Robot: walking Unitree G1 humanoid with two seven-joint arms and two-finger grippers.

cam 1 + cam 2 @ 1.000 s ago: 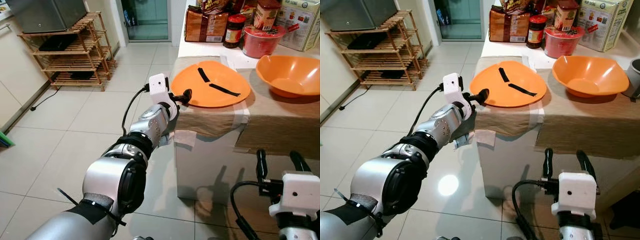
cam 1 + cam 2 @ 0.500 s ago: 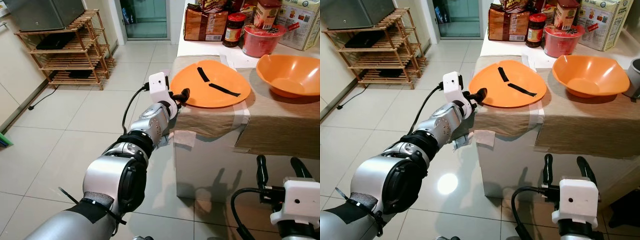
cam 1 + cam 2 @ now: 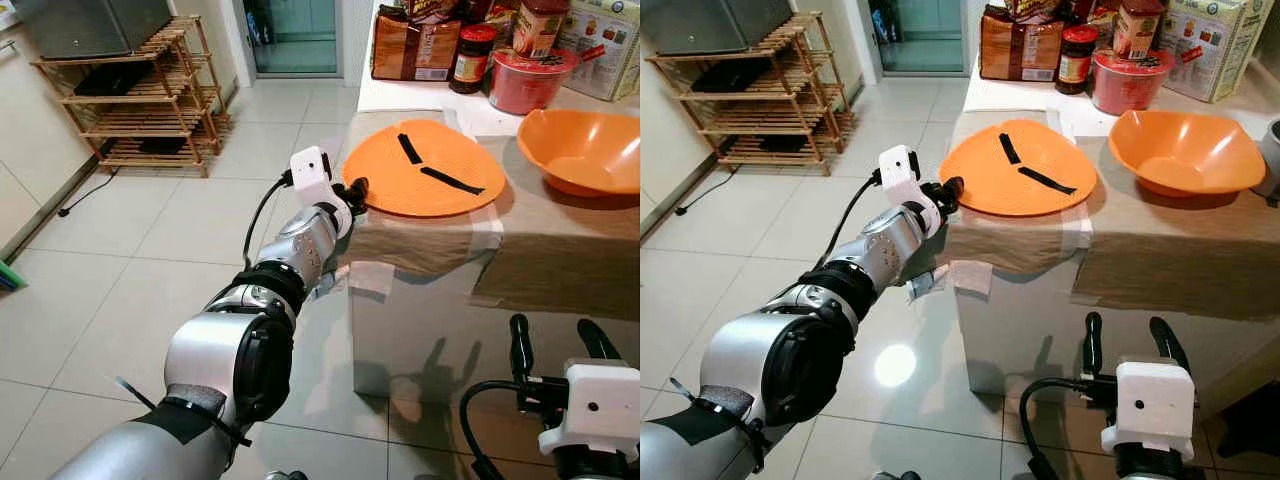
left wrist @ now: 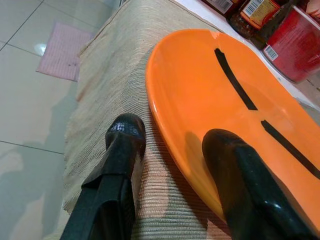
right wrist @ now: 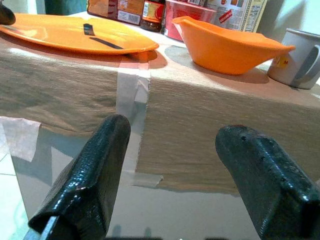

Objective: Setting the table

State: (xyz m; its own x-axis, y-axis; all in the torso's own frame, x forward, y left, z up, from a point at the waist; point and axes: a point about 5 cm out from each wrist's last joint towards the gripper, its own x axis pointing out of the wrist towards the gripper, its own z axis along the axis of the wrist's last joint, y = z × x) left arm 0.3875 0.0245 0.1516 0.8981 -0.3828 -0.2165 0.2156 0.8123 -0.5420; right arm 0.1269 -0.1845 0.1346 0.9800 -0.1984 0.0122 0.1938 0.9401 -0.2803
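Right claw [image 3: 1127, 338] low in front of the tabletop [image 3: 1160, 240], arm bent, fingers apart, holding nothing. Left arm stretched forward; left claw [image 4: 175, 145] apart, straddling the near rim of the plate [image 3: 425, 170], one finger over it, the other on the cloth [image 4: 105, 90]. Bowl [image 3: 1185, 150] beyond, cup [image 5: 300, 57] beside it.

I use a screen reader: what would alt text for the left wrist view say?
The left gripper is open at the near rim of an orange plate marked with two black strips, one black finger over the plate and one beside it on the beige cloth. Red containers stand behind.
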